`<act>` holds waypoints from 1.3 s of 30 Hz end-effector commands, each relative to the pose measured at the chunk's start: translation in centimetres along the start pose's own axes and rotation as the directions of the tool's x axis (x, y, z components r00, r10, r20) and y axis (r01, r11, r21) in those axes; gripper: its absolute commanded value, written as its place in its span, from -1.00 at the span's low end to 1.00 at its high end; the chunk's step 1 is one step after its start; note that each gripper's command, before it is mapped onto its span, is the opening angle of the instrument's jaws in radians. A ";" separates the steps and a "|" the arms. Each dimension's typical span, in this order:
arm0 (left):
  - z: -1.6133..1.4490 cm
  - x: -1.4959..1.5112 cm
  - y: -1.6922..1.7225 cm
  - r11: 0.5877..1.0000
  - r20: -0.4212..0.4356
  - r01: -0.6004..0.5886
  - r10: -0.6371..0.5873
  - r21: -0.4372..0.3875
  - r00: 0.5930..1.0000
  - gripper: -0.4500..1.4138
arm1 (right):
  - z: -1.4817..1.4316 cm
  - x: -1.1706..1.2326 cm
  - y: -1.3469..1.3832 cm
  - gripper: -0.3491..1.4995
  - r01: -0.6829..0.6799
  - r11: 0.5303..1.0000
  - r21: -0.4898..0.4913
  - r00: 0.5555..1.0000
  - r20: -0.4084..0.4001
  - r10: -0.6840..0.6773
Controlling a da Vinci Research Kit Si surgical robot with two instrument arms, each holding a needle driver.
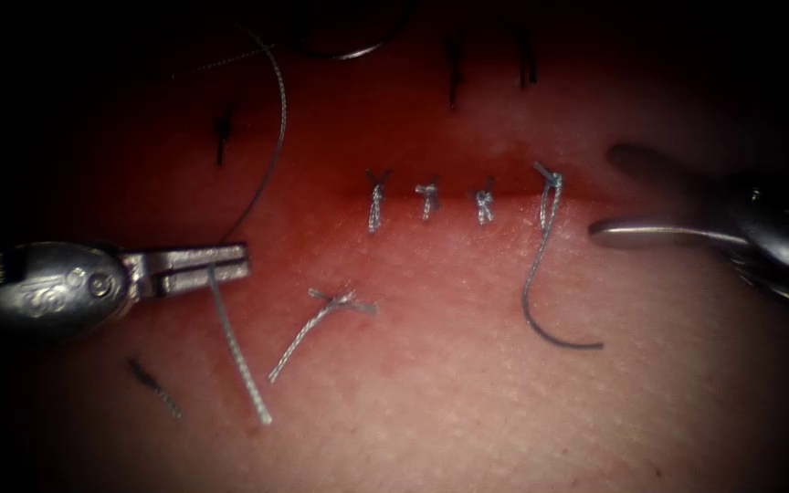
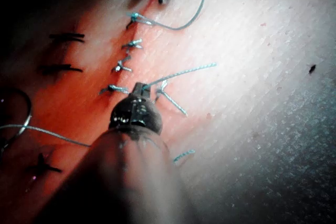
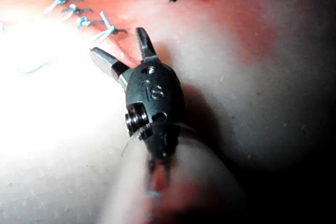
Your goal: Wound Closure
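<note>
Pink pork-belly tissue [image 1: 468, 402] carried a horizontal cut [image 1: 458, 187] crossed by four knotted grey stitches [image 1: 428, 196], so closure looked well advanced; the rightmost stitch trailed a long uncut thread tail [image 1: 541, 301]. Red fluid [image 1: 321, 228] tinted the skin around the cut. Loose cut ends of thread [image 1: 317, 329] lay below it. The left arm's tool [image 1: 230, 262], left of the cut, pinched the needle's long braided thread near its end between pressed-together jaws. The right arm's tool [image 1: 618, 196], at the cut's right end, stood spread and empty. A curved needle [image 1: 349, 53] seemed to lie beyond the cut, apparently out of the tissue.

needle [image 1: 349, 50] mostly lost in shadow, right claw [image 1: 627, 196] edge-cropped
</note>
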 end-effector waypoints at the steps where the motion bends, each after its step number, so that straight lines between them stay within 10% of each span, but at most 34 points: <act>1: 0.10 0.01 0.01 1.000 -0.014 0.007 -0.008 -0.029 1.000 -1.00 | 0.11 -0.06 -0.01 0.18 0.003 1.000 0.001 1.000 0.000 -0.003; 5: 0.15 0.12 0.22 0.990 -0.044 0.075 -0.081 -0.119 0.996 -0.91 | 0.13 -0.12 -0.05 0.11 0.011 1.000 0.004 1.000 0.016 -0.011; 8: 0.13 0.20 0.27 0.970 -0.051 0.183 -0.194 -0.160 0.980 0.86 | 0.14 -0.13 -0.05 0.12 0.012 1.000 0.006 1.000 0.019 -0.012; 9: 0.13 0.22 0.28 0.965 -0.055 0.202 -0.214 -0.168 0.975 0.95 | 0.13 -0.12 -0.05 0.14 0.012 1.000 0.006 1.000 0.019 -0.012; 26: -0.74 0.48 0.17 0.961 -0.110 0.215 -0.236 -0.175 0.966 0.80 | -0.06 -0.09 0.05 0.29 0.069 0.998 0.012 0.997 0.023 -0.069; 33: -1.24 0.91 0.18 0.990 -0.074 0.109 -0.103 0.085 0.992 0.75 | -0.14 0.05 0.04 0.60 0.313 0.950 0.018 0.948 0.048 -0.314; 39: -1.72 1.41 0.25 0.927 -0.061 0.001 0.024 0.375 0.998 0.69 | -0.16 0.06 0.05 0.71 0.482 0.876 0.025 0.858 0.188 -0.478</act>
